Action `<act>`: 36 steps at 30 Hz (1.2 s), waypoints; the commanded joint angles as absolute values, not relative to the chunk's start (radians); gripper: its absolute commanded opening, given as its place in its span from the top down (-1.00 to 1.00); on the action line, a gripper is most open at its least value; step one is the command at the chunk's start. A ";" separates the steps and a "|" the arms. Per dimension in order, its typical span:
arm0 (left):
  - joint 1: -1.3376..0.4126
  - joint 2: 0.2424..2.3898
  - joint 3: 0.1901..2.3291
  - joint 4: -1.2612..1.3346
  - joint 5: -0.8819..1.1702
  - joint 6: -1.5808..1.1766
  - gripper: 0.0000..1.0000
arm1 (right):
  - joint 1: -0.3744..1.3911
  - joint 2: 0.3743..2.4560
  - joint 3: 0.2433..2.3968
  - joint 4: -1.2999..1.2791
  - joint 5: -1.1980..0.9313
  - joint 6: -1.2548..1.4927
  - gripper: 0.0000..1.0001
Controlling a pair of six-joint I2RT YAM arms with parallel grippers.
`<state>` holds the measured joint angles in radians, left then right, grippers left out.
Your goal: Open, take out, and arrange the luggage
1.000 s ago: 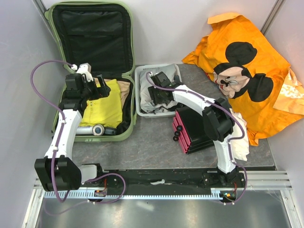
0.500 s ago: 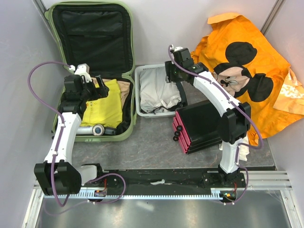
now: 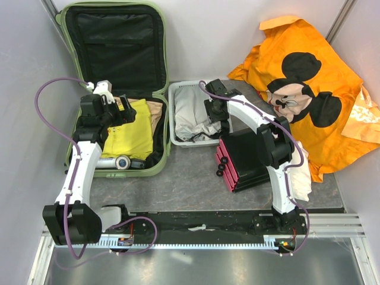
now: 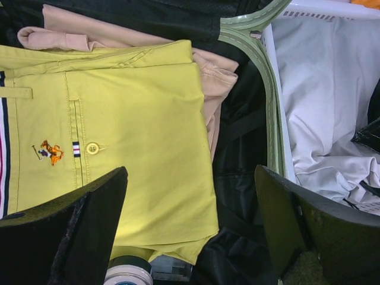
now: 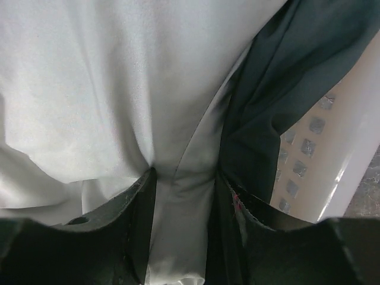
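Observation:
The pale green suitcase (image 3: 155, 168) lies open at the left, its lid with black lining leaning on the back wall. Inside lie folded yellow trousers (image 3: 135, 133), a beige garment (image 3: 155, 110) and a round jar (image 3: 122, 161). My left gripper (image 3: 122, 113) hovers open and empty over the yellow trousers (image 4: 136, 119), near the suitcase rim (image 4: 270, 107). My right gripper (image 3: 217, 116) is down in the white mesh basket (image 3: 178, 89). It is half open around a fold of the white cloth (image 5: 89, 89), with a dark cloth (image 5: 267, 107) beside it.
A black box with pink drawers (image 3: 246, 157) stands right of the basket, against my right arm. An orange Mickey Mouse cloth (image 3: 303, 83) covers the back right. More white cloth (image 3: 300, 172) lies by the right arm. Walls close in on both sides.
My right gripper rose out of the basket toward the back, then came down again into the basket's right side onto the white cloth. The left arm has barely moved.

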<state>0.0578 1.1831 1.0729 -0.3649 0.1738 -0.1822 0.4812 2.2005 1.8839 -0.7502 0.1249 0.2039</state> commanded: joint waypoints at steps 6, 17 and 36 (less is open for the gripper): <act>0.063 1.114 1.092 -0.374 0.134 -0.161 -0.91 | 0.506 2.005 2.017 -0.827 0.184 0.167 -0.45; 0.063 1.103 1.069 -0.362 0.003 -0.127 -0.91 | 0.796 1.971 2.039 -0.480 -0.050 0.285 -0.34; 0.026 1.066 1.028 -0.334 0.026 -0.166 -0.91 | 0.888 2.436 2.318 -0.456 -0.108 0.413 -0.08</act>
